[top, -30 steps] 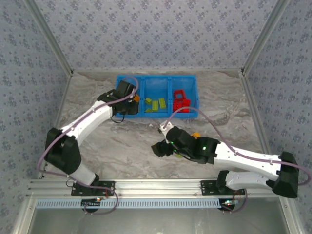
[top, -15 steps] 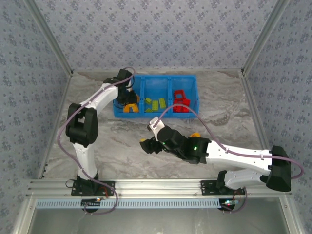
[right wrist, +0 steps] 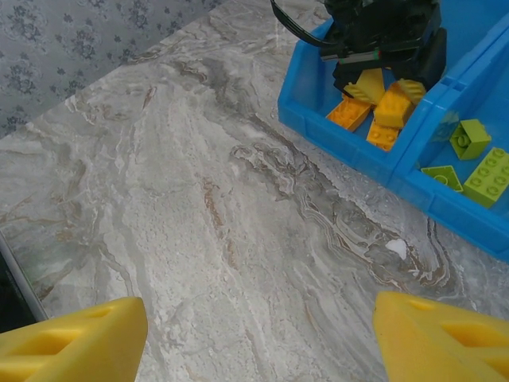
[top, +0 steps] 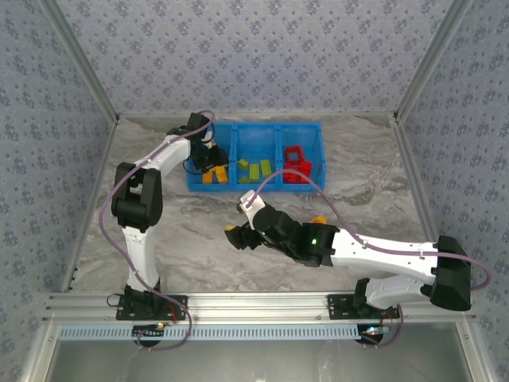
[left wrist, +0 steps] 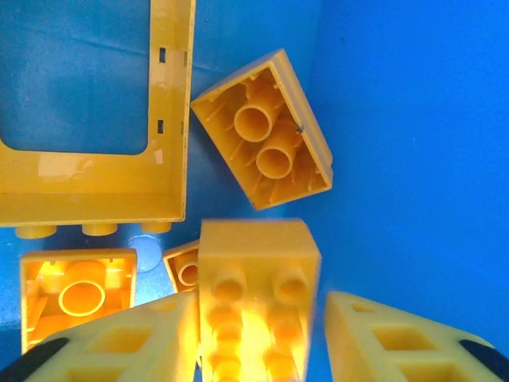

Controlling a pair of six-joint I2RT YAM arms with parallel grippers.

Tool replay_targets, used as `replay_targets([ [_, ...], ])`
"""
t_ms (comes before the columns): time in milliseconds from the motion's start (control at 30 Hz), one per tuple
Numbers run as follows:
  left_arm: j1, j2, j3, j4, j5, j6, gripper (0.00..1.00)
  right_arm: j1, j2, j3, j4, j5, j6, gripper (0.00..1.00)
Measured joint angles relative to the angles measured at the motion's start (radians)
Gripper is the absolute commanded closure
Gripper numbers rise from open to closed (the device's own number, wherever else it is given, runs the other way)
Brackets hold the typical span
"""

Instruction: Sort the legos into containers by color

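Note:
My left gripper (top: 208, 165) is down in the left compartment of the blue bin (top: 254, 127). An orange brick (left wrist: 256, 263) stands between its fingers (left wrist: 119, 342). It touches the left finger, and a gap shows on the right side, so the left gripper (left wrist: 254, 318) is open. Other orange legos lie under it: a frame (left wrist: 95, 183) and an upturned brick (left wrist: 262, 151). Green legos (top: 254, 169) fill the middle compartment and red ones (top: 296, 165) the right. My right gripper (top: 237, 236) hangs open over bare marble, with nothing between its fingers (right wrist: 79, 342).
One orange brick (top: 318, 220) lies on the table beside my right arm. The bin's near wall (right wrist: 334, 147) stands ahead of the right gripper (right wrist: 258, 334), with the left gripper (right wrist: 382, 79) inside it. Bare marble spreads left of the bin.
My left gripper's jaws have widened around the orange brick inside the left compartment. My right gripper has moved left across the table, still open.

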Motion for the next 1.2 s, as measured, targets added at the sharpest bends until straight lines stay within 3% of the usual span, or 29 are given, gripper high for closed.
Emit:
replay_targets([
  [367,0.002,-0.140,-0.132,0.081,0.023,-0.027,0.50,0.000,0.008,0.002,-0.021,0.040,0.013,0.24],
  [667,-0.038,-0.570,-0.340,0.145,-0.026,-0.059,0.46,-0.132,-0.018,0.002,-0.307,0.119,0.132,0.22],
  [1000,-0.464,-1.048,-0.745,0.246,-0.077,-0.116,0.42,-0.283,0.162,0.011,-0.629,0.040,0.127,0.15],
  [1200,-0.743,-1.250,-0.923,0.282,-0.225,-0.216,0.41,-0.375,0.276,0.064,-0.667,-0.046,0.058,0.15],
])
